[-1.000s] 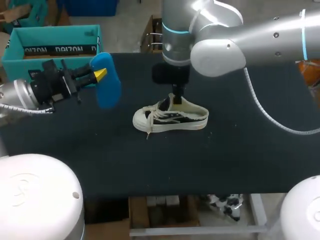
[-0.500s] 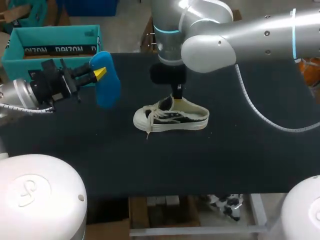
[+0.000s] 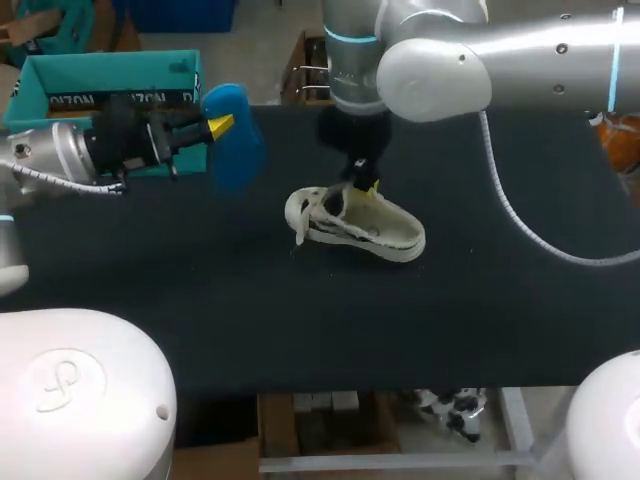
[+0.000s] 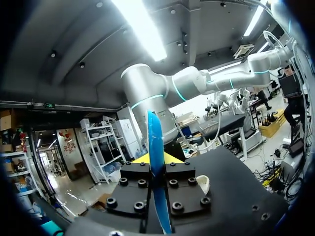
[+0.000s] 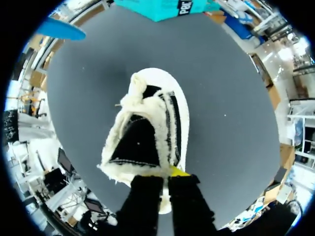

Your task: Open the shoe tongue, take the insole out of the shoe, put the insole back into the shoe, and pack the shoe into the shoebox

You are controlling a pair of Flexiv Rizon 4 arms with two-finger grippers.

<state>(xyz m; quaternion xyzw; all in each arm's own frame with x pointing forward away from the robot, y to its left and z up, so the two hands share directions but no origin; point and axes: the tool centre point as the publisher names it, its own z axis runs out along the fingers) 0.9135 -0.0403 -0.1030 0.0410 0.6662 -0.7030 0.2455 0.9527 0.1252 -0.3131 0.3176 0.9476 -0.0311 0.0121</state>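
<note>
Left claw [image 3: 222, 126] pinches the blue insole [image 3: 238, 150] edge-on, aloft, well apart from the sneaker [image 3: 355, 222]. Right claw [image 3: 366, 187], pressed nearly together, grips the sneaker's collar directly beneath it on the surface [image 3: 480, 300]. That thin hold could slip, twisting the sneaker as the floppy insole enters.

The table [image 3: 480, 320] has a dark, matte top.
</note>
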